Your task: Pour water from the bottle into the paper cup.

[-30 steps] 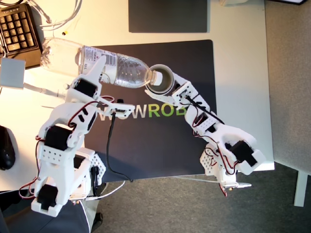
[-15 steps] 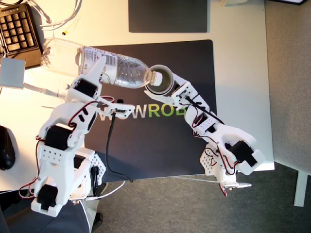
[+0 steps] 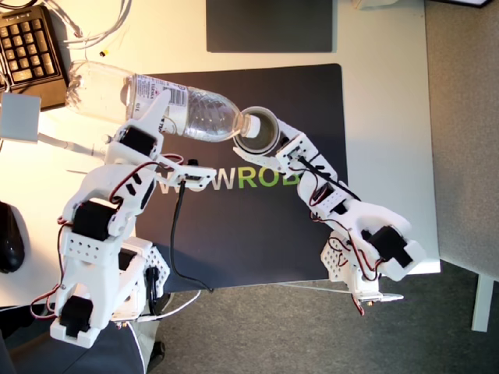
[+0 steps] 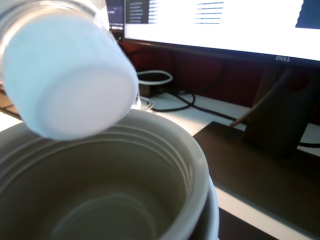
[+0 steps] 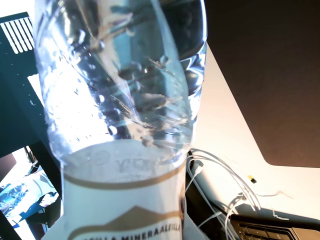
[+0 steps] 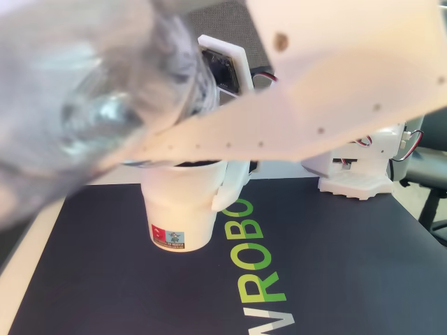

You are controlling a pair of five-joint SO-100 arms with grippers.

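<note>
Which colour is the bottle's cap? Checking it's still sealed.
White; the cap shows best in the second wrist view, just above the paper cup.

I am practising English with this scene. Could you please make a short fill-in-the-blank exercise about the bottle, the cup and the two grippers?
1. My first gripper holds the ____ by its label band.
2. My second gripper grips the paper ____ on the dark mat.
3. In the second wrist view, the bottle's mouth still wears a white ____.
4. In the exterior view, a ____ lies at the top left corner.

Missing words: bottle; cup; cap; keyboard
</note>
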